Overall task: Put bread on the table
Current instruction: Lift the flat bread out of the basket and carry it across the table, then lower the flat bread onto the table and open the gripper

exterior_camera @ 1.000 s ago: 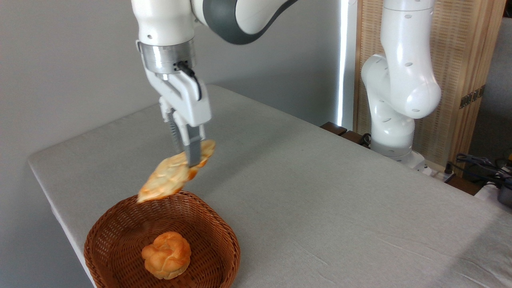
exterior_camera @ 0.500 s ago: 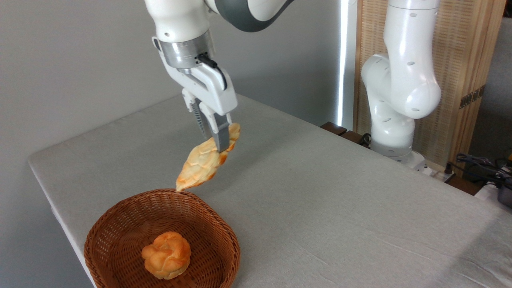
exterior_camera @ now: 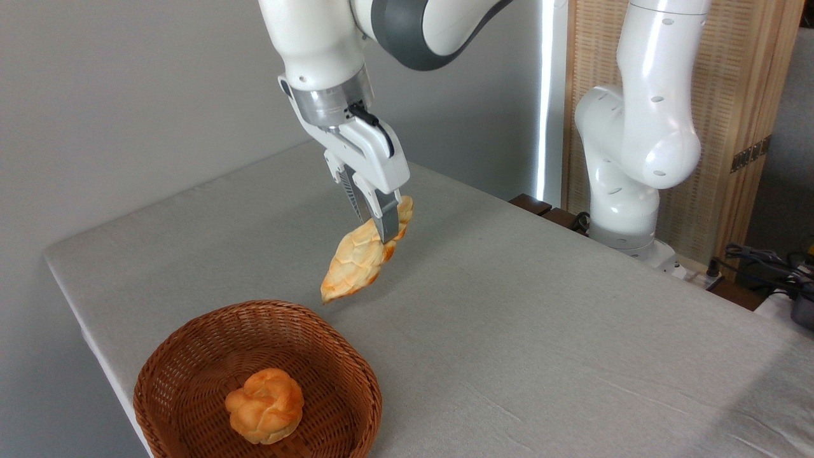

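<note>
The bread [exterior_camera: 359, 257], a long leaf-shaped golden loaf with a ridged top, hangs tilted in the air with its lower tip pointing down-left. My gripper [exterior_camera: 383, 230] is shut on its upper end. The loaf is above the grey-beige table [exterior_camera: 540, 305], just beyond the far right rim of the wicker basket [exterior_camera: 191, 362], and touches neither.
A small round knotted bun [exterior_camera: 264, 406] lies inside the brown basket at the front left. The arm's white base [exterior_camera: 626, 191] stands at the table's far right edge, with cables [exterior_camera: 763, 261] beside it. The table's left edge runs close to the basket.
The gripper has carried the bread to the right and slightly away from the basket, from above the basket's rim to over the bare table. The bun has not moved.
</note>
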Robot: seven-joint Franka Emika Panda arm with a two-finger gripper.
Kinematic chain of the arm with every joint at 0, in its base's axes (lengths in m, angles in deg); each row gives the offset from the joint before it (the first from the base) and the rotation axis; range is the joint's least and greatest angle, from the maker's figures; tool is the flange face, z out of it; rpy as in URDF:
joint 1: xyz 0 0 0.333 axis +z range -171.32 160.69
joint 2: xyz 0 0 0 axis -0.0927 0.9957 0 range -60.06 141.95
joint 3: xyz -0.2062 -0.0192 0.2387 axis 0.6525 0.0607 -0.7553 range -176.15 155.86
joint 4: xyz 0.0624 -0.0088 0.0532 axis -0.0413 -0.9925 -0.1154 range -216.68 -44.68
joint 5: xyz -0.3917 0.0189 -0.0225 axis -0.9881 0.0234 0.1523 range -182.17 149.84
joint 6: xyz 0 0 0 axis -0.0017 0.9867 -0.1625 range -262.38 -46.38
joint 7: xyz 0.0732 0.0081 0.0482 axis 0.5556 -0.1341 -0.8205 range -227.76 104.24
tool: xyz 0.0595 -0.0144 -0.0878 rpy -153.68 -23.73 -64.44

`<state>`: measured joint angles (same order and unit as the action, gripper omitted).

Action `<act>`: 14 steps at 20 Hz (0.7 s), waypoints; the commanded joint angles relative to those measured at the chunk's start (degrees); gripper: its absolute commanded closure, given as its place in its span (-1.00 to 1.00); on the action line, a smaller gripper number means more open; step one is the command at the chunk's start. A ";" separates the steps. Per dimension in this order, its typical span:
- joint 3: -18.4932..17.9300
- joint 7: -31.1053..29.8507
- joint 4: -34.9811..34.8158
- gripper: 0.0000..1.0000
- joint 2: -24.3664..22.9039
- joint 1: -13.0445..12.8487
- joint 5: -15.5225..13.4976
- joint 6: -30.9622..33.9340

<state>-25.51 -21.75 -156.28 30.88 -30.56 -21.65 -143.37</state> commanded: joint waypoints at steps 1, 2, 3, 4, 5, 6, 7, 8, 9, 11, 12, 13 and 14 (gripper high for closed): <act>1.48 -1.25 -0.07 -1.00 2.94 -0.33 -0.14 -2.19; 1.57 -1.16 0.02 -1.00 3.38 -0.33 -0.05 -2.36; 1.57 -1.16 0.02 -1.00 3.47 -0.33 -0.05 -2.37; 1.74 -1.16 0.02 -1.00 3.48 -0.33 -0.05 -2.37; 1.92 -1.16 0.02 -1.00 3.48 -0.33 -0.05 -2.37; 1.92 -1.16 0.02 -1.00 3.48 -0.33 -0.05 -2.37; 1.92 -1.16 0.02 -1.00 3.56 -0.33 -0.05 -2.19; 1.92 -1.25 0.02 -1.00 3.65 -0.33 -0.05 -2.19; 1.92 -1.25 0.02 -1.00 3.65 -0.33 -0.05 -2.19; 1.92 -1.25 0.19 -1.00 3.56 -0.33 -0.14 -2.28; 1.92 -1.25 0.28 -1.00 3.56 -0.33 -0.14 -2.28; 1.92 -1.25 0.63 -1.00 3.56 -0.33 -0.14 -2.37; 1.92 -1.25 0.98 -1.00 3.56 -0.33 -0.14 -2.54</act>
<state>-23.44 -21.84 -156.25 34.96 -30.69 -21.65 -145.44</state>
